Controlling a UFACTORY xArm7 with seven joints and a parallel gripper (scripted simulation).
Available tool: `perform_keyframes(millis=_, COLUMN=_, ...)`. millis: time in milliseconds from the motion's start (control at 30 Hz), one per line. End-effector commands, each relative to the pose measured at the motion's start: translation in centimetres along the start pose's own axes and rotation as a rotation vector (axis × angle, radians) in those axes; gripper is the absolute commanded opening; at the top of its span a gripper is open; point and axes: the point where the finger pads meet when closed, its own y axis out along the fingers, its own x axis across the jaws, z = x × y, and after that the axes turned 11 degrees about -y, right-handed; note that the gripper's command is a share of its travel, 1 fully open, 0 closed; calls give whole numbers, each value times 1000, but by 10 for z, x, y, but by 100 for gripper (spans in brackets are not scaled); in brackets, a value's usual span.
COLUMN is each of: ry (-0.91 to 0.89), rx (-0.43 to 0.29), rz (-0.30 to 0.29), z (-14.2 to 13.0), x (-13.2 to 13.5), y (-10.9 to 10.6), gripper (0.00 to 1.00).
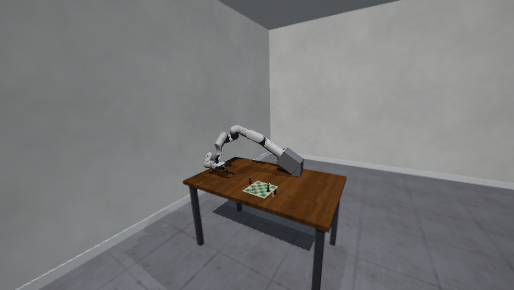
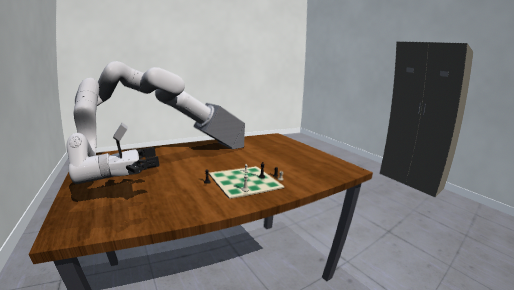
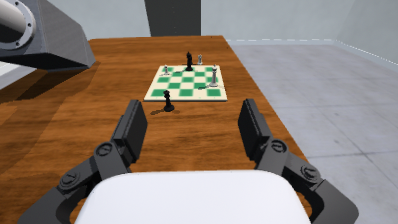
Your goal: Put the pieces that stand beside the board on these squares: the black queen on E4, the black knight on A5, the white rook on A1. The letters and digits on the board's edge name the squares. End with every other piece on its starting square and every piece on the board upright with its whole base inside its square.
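The black queen point(image 2: 207, 177) point(image 3: 168, 102) stands upright on the table just off the board's edge nearest the gripper. The black knight point(image 2: 276, 172) and the white rook point(image 2: 281, 175) point(image 3: 200, 59) stand close together off the opposite edge; the knight is not visible in the wrist view. The chequered board point(image 2: 235, 191) point(image 3: 186, 93) bears a tall black piece point(image 2: 262, 171) point(image 3: 189, 62), a tall white piece point(image 2: 245, 183) point(image 3: 214, 77) and a small white piece point(image 3: 166, 70), all upright. My gripper point(image 2: 153, 157) point(image 3: 192, 111) is open and empty, pointing roughly level toward the board, well short of the queen.
The wooden table point(image 1: 310, 195) point(image 2: 175, 200) carries the arm's grey base point(image 1: 291, 162) point(image 2: 225, 127) point(image 3: 57, 47) at the back. In the wrist view the table's right edge runs close past the board. A dark cabinet point(image 2: 422, 115) stands on the floor beyond the table.
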Motion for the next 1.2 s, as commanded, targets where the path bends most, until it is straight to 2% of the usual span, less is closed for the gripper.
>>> perform_keyframes(millis=0, ry=-4, rx=-3, rz=-2, z=33, x=7, y=1, gripper=100)
perform_keyframes(millis=367, ry=0, rx=-19, rz=13, z=37, x=7, y=6, gripper=100)
perform_keyframes(millis=467, ry=22, rx=-116, rz=84, z=45, x=7, y=27, gripper=100)
perform_keyframes(millis=533, ry=40, rx=-250, rz=168, z=53, x=4, y=51, gripper=100)
perform_keyframes(millis=833, ry=40, rx=-250, rz=168, z=53, x=4, y=51, gripper=100)
perform_keyframes(millis=867, ry=45, rx=-341, rz=216, z=56, x=2, y=66, gripper=100)
perform_keyframes(millis=1167, ry=45, rx=-341, rz=216, z=56, x=2, y=66, gripper=100)
